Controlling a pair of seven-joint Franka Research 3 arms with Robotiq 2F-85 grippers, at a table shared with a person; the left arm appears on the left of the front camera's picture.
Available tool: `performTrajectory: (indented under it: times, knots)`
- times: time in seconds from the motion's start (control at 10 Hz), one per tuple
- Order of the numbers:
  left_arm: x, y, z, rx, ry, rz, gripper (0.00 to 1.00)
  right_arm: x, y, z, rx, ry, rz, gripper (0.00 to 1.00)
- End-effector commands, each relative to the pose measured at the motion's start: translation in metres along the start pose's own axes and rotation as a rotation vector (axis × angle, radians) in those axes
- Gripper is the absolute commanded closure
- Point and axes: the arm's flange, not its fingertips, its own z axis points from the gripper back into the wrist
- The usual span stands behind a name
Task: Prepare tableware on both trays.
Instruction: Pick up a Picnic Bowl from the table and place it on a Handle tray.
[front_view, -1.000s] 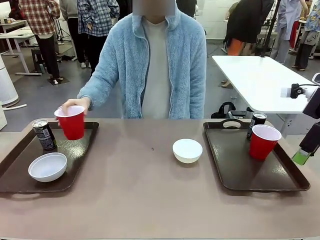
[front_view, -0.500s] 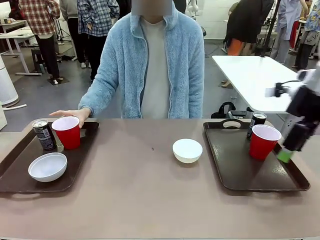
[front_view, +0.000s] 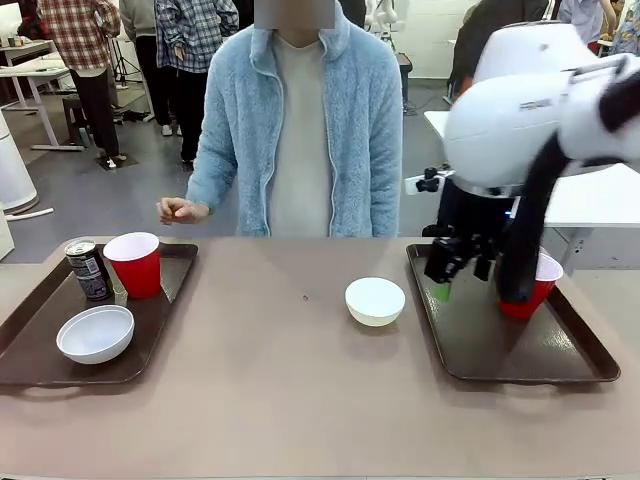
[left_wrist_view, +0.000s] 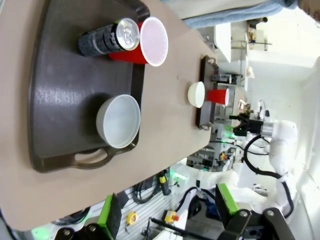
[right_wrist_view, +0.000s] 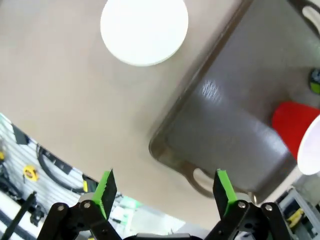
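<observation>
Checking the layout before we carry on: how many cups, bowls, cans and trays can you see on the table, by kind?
Red cups: 2
White bowls: 2
Drink cans: 2
Trays: 2
Total: 8

It was an open lab hall: beyond the table (front_view: 300, 400) stood white tables (front_view: 35, 68), people (front_view: 85, 40) and grey floor (front_view: 90, 200); a white robot arm (front_view: 510, 120) hung above it.

Lone bowl (front_view: 375, 300) on table (front_view: 280, 400) between left tray (front_view: 25, 355) and right tray (front_view: 480, 340), nearer the right.
</observation>
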Motion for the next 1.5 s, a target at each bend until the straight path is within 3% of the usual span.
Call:
performTrajectory:
  times: [0.0, 0.2, 0.3, 0.4, 0.7, 0.9, 1.2, 1.4]
  knots:
    - [-0.001, 0.000, 0.002, 0.012, 0.002, 0.000, 0.00, 0.038, -0.006, -0.006, -0.006, -0.015, -0.037, 0.00]
    - [-0.001, 0.000, 0.002, 0.012, 0.002, 0.000, 0.00, 0.057, -0.005, -0.013, 0.023, -0.024, -0.034, 0.00]
    - [-0.001, 0.000, 0.002, 0.012, 0.002, 0.000, 0.00, 0.061, -0.007, -0.014, 0.008, 0.030, -0.021, 0.00]
    - [-0.001, 0.000, 0.002, 0.012, 0.002, 0.000, 0.00, 0.045, -0.007, -0.012, 0.025, -0.017, -0.014, 0.00]
    - [-0.001, 0.000, 0.002, 0.012, 0.002, 0.000, 0.00, 0.053, -0.009, -0.015, 0.031, -0.011, -0.012, 0.00]
    - [-0.001, 0.000, 0.002, 0.012, 0.002, 0.000, 0.00, 0.067, -0.005, -0.055, -0.054, -0.120, -0.102, 0.00]
    - [-0.001, 0.000, 0.002, 0.012, 0.002, 0.000, 0.00, 0.097, 0.004, -0.094, -0.129, -0.151, -0.236, 0.00]
    - [-0.001, 0.000, 0.002, 0.012, 0.002, 0.000, 0.00, 0.105, 0.009, -0.108, -0.134, -0.142, -0.241, 0.00]
